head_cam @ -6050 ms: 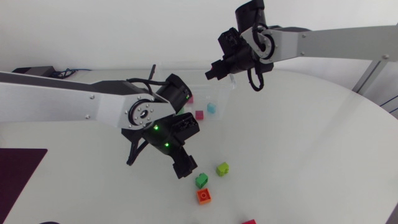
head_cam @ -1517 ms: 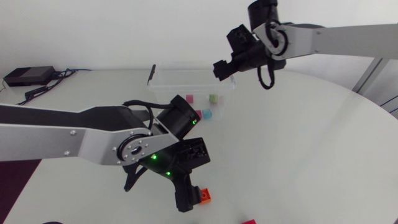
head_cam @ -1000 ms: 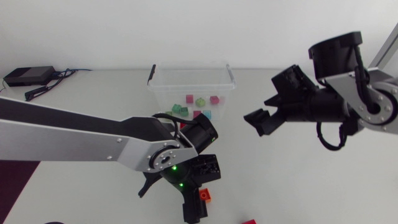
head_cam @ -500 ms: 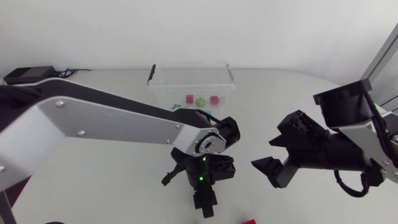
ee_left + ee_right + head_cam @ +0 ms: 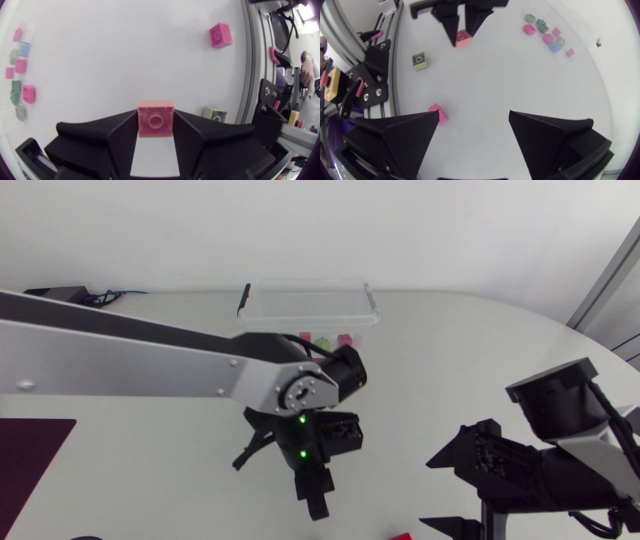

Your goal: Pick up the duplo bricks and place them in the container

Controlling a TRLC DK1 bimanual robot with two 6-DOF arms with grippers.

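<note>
Since half a second ago the left arm has drawn its wrist back a little toward the container, and the right arm has sunk lower toward the near edge of the table [image 5: 480, 350]. Six seconds ago the orange brick lay loose on the table, and now it is held.

Starting at the left, the left gripper [image 5: 155, 126] has its fingers closed against two opposite sides of the orange brick [image 5: 155, 112], gripping it at the fingertips, well apart from the container. Whether the brick is clear of the table I cannot tell.

Beyond it, the clear container [image 5: 308, 305] sits at the far side of the table with several bricks already in it, pink, green and blue among them, so much of the job looks done.

Further right, two bricks lie on the table. A pale green brick [image 5: 420, 61] lies near the table's edge. A pink brick [image 5: 436, 112] lies just beside one finger of the right gripper [image 5: 475, 132], which is spread wide and holds nothing.

By my reckoning four bricks remain, counting a pink one just outside the container. The orange one needs carrying to the container and dropping in, then the two pink ones and the pale green need picking up.
</note>
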